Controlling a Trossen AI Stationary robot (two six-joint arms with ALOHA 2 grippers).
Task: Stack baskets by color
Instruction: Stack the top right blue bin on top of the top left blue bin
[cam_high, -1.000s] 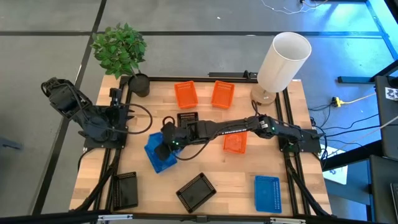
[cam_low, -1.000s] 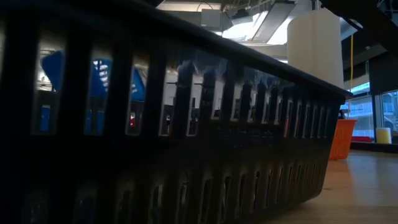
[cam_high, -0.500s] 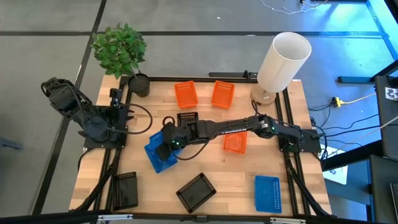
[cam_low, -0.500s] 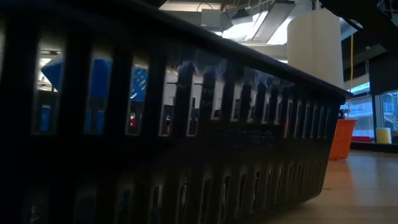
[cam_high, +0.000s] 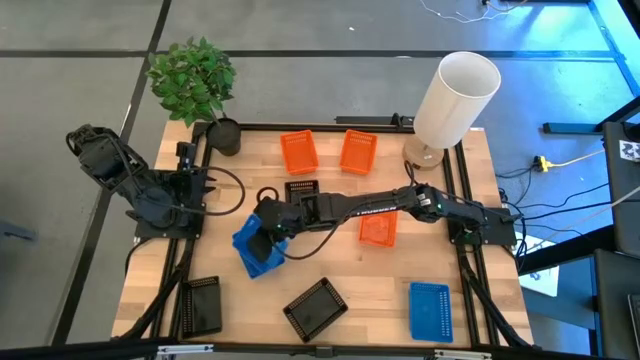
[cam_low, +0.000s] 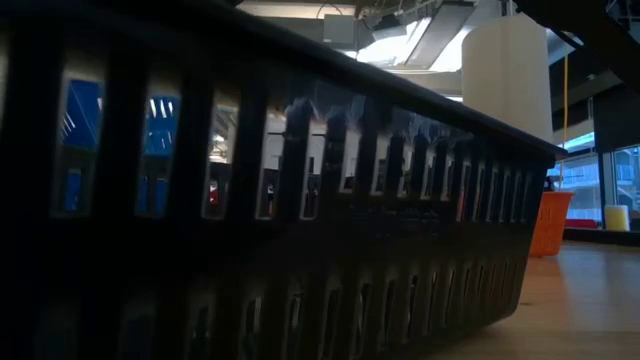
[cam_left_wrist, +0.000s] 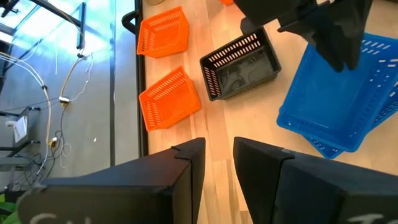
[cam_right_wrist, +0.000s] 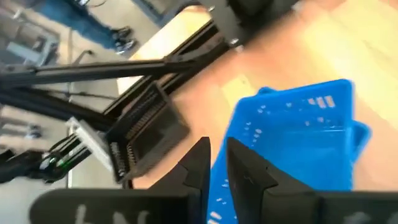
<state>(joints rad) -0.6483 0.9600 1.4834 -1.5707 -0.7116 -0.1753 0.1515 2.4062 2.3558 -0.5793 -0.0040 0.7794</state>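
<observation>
Two blue baskets (cam_high: 256, 250) lie nested and a little askew at the table's left middle, the upper one (cam_right_wrist: 292, 137) resting inside the lower. My right gripper (cam_high: 267, 230) reaches across the table and stands over the upper basket's rim, its fingers (cam_right_wrist: 200, 163) a narrow gap apart. My left gripper (cam_high: 197, 186) waits open at the left edge, with nothing between its fingers (cam_left_wrist: 189, 165). A third blue basket (cam_high: 430, 310) lies near right. Orange baskets (cam_high: 298, 152), (cam_high: 358, 151), (cam_high: 377, 230) and black baskets (cam_high: 301, 191), (cam_high: 203, 305), (cam_high: 316, 307) lie singly. My right gripper comes slanting down from the table's right at the upper blue basket's rim (cam_left_wrist: 348, 59). Its own fingers hide the spot, so I cannot tell whether they touch the rim. The basket rests in the lower blue one.
A potted plant (cam_high: 224, 134) stands at the far left corner and a white cylinder lamp (cam_high: 455, 95) at the far right. One black basket (cam_low: 300, 220) fills the low view, with an orange basket (cam_low: 553, 222) behind it. A dark frame rail (cam_high: 185, 270) runs along the table's sides.
The upper blue basket, which stood tilted, is still tilted in the blue basket beneath it. My right gripper has stayed over it and turned a little in place.
</observation>
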